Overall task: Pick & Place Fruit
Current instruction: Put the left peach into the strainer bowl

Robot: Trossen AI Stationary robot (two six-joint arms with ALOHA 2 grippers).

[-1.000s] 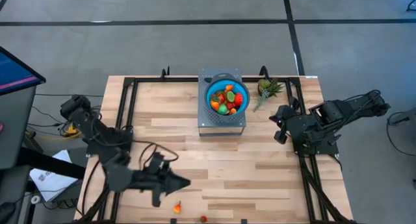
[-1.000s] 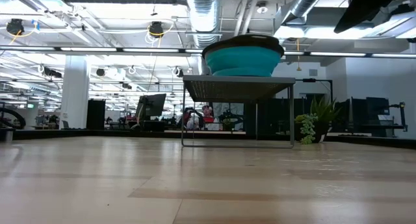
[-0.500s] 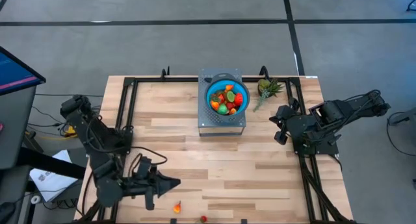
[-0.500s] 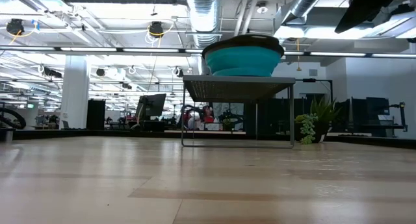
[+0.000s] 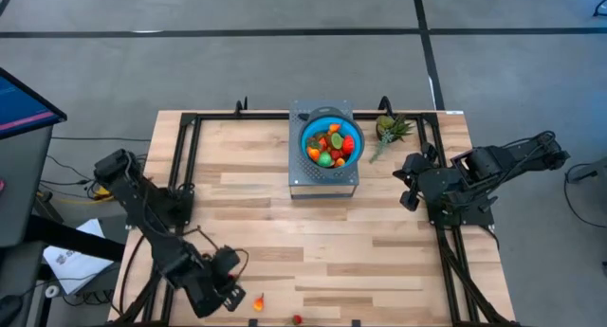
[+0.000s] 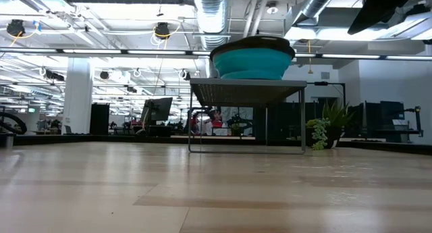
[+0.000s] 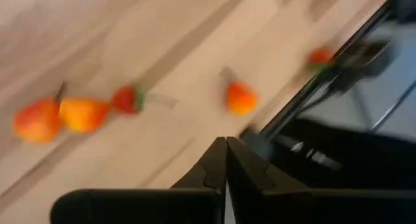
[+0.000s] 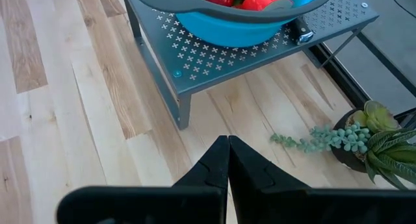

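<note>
Jaws: both pairs closed on nothing; left gripper [image 7: 225, 160] low over the worktop's [image 5: 379, 251] near edge, right gripper [image 8: 228, 160] parked at the right side, facing the rack.
Fruit placed: heap in blue bowl [image 5: 331, 142] on grey perforated rack [image 5: 322, 180], far centre.
Fruit loose: orange piece [image 5: 257, 304] just beside the left gripper [image 5: 228, 297], red one [image 5: 297, 318] further along the edge; left wrist view shows several more, blurred, exact count unclear.
Step (judged): left arm lining up on a loose fruit.
How to do it well: open jaws before descending, centre on one piece only, come straight down, close gently since small round fruit will likely roll; mind the black frame rail close by.
Other: potted plant [image 5: 389, 130] right of rack, not a target.
</note>
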